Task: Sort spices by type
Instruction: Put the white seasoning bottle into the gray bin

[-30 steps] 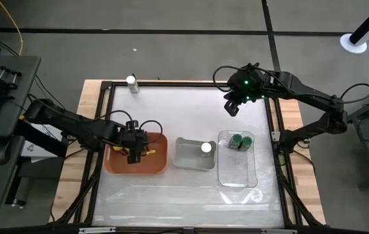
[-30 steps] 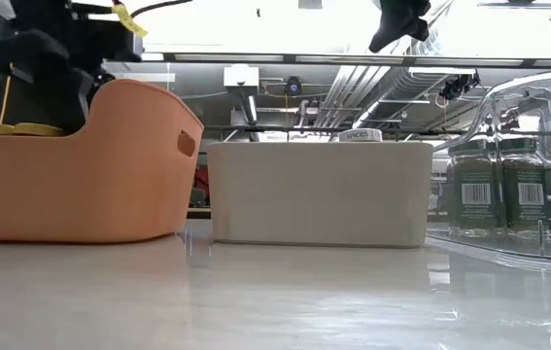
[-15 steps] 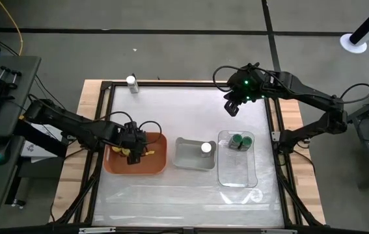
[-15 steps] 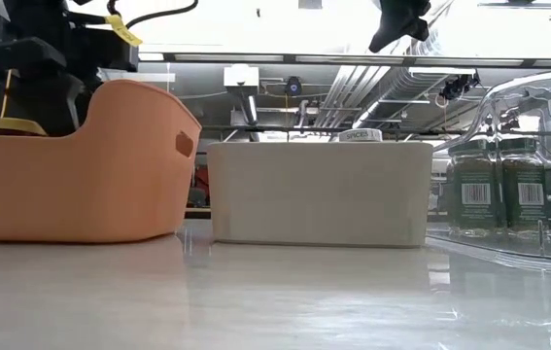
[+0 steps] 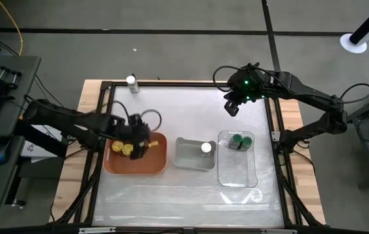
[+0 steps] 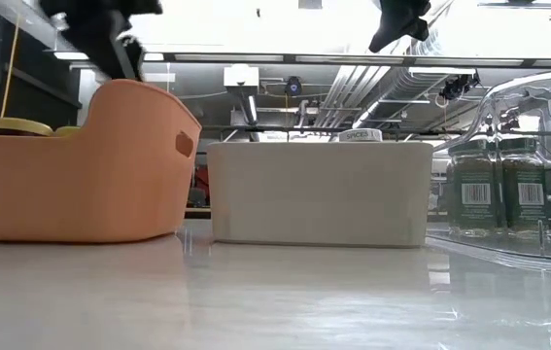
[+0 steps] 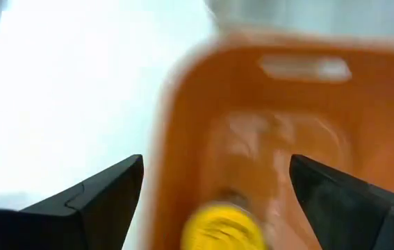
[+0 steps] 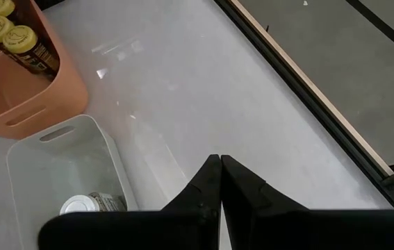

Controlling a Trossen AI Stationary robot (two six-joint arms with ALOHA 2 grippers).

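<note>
Left wrist view, yellow-lidded jar (image 7: pixel 226 226) between open left gripper (image 7: pixel 210 194) fingers

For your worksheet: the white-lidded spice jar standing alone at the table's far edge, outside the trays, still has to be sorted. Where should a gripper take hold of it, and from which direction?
The white-lidded jar seems upright, lid up, with open tabletop on its near side. Probably best: descend from above and close the fingers across the round body just under the lid. The left gripper, open over the orange tray, is nearer.

Left wrist view motion-blurred, orange tray (image 7: pixel 308 139) smeared, yellow-lidded jar (image 7: pixel 226 228) cut off at edge
</note>
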